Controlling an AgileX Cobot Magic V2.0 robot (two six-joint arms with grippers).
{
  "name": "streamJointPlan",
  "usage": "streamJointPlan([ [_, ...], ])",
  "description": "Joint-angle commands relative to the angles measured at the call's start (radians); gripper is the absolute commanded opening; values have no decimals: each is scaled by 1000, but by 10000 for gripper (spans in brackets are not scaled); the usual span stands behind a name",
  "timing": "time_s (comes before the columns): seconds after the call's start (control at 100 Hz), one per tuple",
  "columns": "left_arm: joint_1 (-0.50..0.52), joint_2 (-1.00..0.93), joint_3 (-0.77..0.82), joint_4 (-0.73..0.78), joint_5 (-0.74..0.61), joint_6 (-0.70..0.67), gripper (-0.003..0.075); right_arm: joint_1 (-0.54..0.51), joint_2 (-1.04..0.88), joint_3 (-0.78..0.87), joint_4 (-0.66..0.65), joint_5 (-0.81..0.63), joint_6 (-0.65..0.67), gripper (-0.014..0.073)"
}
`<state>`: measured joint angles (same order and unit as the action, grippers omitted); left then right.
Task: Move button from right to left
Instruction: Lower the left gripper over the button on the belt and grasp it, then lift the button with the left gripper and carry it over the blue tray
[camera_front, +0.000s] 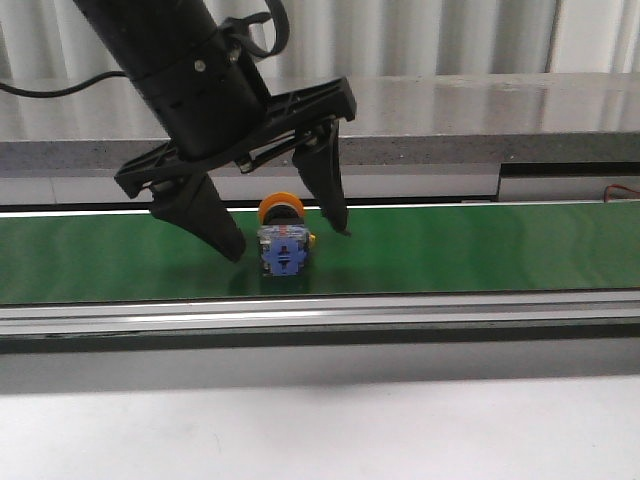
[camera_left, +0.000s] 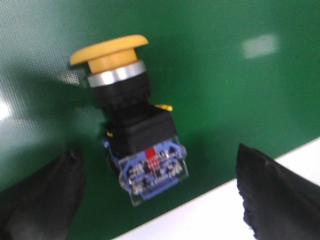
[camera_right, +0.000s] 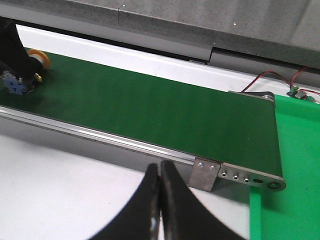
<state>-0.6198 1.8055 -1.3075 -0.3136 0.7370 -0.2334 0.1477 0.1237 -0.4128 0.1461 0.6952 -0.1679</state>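
The button (camera_front: 283, 240) lies on its side on the green conveyor belt (camera_front: 480, 250), its yellow cap toward the back and its blue contact block toward me. My left gripper (camera_front: 288, 240) is open and straddles it, one black finger on each side, neither touching. In the left wrist view the button (camera_left: 131, 120) lies between the two fingertips (camera_left: 42, 195), with a gap on both sides. My right gripper (camera_right: 160, 172) is shut and empty over the white table, near the belt's right end. From there the button (camera_right: 22, 75) shows far off beside the left arm.
A metal rail (camera_front: 320, 315) runs along the belt's front edge, with white table (camera_front: 320, 430) before it. A grey ledge (camera_front: 450, 130) stands behind the belt. A green tray (camera_right: 295, 165) sits past the belt's right end, with red wires (camera_right: 270, 76) behind it.
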Motion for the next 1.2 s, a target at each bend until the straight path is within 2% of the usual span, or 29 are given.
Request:
streamJointPlan([
  [0.0,-5,-22,-42,13,-21,-36,585,1,10,-21,7,-80,-10,-67],
  [0.11,-5,-4,-49,37,-23,-58,582,1,10,-21,7,-80,-10,-67],
  [0.18,-5,-4,-49,37,-29,-58,536,1,10,-21,7,-80,-10,-67],
  [0.23,-5,-4,-51,37,-29,-59,465,1,10,-21,7,-80,-10,-67],
  [0.4,-5,-4,-51,37,-25,-59,141,1,10,-21,7,-80,-10,-67],
  [0.51,-5,-10,-51,37,-23,-59,41,1,10,-21,7,-80,-10,-67],
  [0.82,34,-120,-51,98,67,-59,31,1,10,-21,7,-80,-10,-67],
  [0.99,126,-195,-51,158,136,-36,31,1,10,-21,7,-80,-10,-67],
  [1.19,272,-249,-51,197,251,117,31,1,10,-21,7,-80,-10,-67],
])
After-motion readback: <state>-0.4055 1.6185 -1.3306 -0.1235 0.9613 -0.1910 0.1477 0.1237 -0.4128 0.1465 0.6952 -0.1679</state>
